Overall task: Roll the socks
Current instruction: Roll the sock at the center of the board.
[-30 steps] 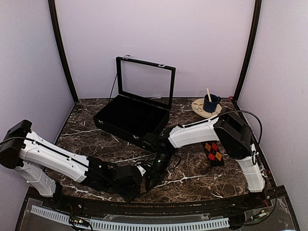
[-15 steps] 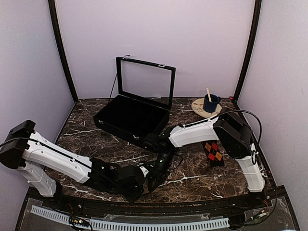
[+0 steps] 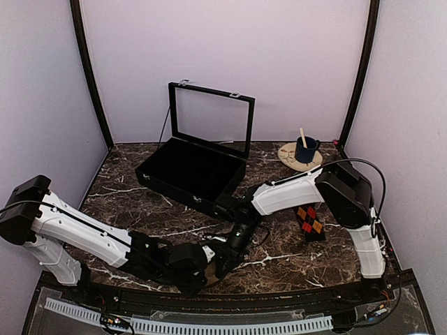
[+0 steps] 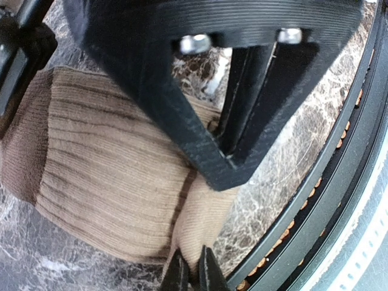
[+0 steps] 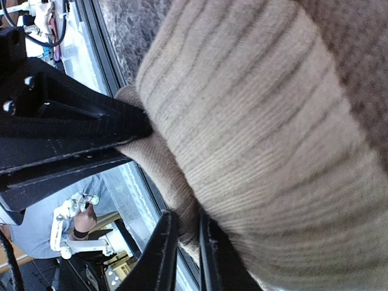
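Observation:
A tan-brown ribbed sock [image 4: 103,176] lies on the marble close to the table's near edge. It fills the right wrist view [image 5: 273,133]. My left gripper [image 4: 189,274] is shut on a fold at the sock's end. My right gripper [image 5: 182,242] pinches another fold of the same sock, with its jaws close together and fabric filling the gap. The two grippers meet at the front centre of the top view, left gripper [image 3: 222,259] and right gripper [image 3: 239,241], and they hide the sock there. A second sock [image 3: 309,222], black with red-orange diamonds, lies flat at the right.
An open black box [image 3: 192,171] with a raised glass lid stands at the back centre. A blue cup [image 3: 305,149] with a stick in it sits on a round coaster at the back right. The table's black front rail [image 4: 339,182] runs right beside the sock.
The left gripper has closed on the sock's fold. Both grippers have shifted a little to the right and toward the near edge.

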`<state>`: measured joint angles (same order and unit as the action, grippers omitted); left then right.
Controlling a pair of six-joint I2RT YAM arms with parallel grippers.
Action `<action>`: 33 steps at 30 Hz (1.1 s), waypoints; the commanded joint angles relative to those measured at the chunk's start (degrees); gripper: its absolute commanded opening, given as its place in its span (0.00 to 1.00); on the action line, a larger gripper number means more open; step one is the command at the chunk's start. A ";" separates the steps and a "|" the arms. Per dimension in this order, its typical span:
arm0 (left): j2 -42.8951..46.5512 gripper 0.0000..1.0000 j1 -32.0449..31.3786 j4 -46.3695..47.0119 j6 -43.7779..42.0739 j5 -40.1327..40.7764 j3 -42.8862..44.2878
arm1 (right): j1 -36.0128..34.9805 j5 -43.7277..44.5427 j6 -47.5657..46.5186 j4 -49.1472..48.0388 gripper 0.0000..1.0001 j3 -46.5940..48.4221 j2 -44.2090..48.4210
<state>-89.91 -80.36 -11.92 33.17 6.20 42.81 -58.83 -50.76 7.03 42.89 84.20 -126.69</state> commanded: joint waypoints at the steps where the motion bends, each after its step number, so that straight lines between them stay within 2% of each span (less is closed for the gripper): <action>1: -2.72 0.00 -0.77 -13.22 0.49 -5.69 -4.05 | 1.24 7.33 0.91 -1.07 0.15 -3.22 1.09; 8: -3.53 0.00 -0.68 -11.97 1.23 -5.04 -4.01 | 1.80 8.23 2.04 -3.11 0.19 -5.77 3.08; 15: -2.51 0.00 0.59 -9.31 2.12 -8.05 -5.00 | 3.31 11.09 3.42 -5.86 0.21 -9.07 6.78; 28: 0.34 0.00 8.66 -4.74 -1.00 -21.48 -6.26 | 6.08 16.46 5.08 -12.05 0.22 -13.23 12.81; 33: 0.34 0.00 11.76 -3.46 -1.96 -28.24 -6.65 | 6.09 21.86 5.34 -16.24 0.23 -16.01 16.45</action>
<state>-88.09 -70.26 -7.94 32.88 -13.91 39.38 -53.08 -35.59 11.77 30.81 70.52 -113.78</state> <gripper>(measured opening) 0.055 0.227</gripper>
